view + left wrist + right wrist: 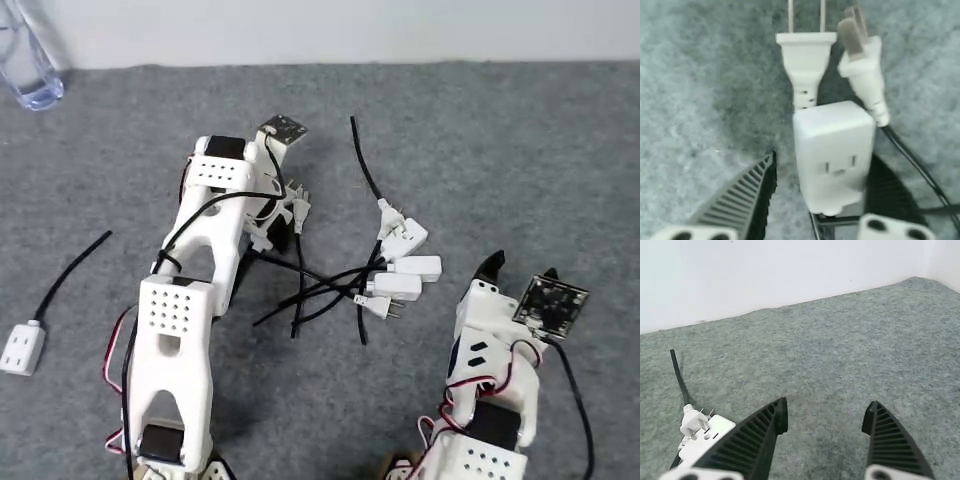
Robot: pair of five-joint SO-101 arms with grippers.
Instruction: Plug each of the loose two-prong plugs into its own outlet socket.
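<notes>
In the left wrist view my left gripper (822, 172) is open around a white outlet socket block (834, 155); one finger (747, 200) stands a little apart from it, the other lies close beside it. Two white two-prong plugs (806, 60) (862, 67) lie just beyond the block, prongs pointing away. From above, that gripper (282, 222) sits over these plugs (296, 207). Three more socket blocks (410, 265) cluster mid-table, with loose plugs (376, 305) (386, 208) beside them. My right gripper (822, 425) is open and holds nothing, short of a socket block (707, 432).
Black cables (310, 285) tangle between the two arms. A separate socket block (20, 350) with its cable lies at the left edge. A clear bottle (25, 60) stands at the back left. Grey carpet (500, 150) covers the table, and a white wall (765, 275) borders it behind.
</notes>
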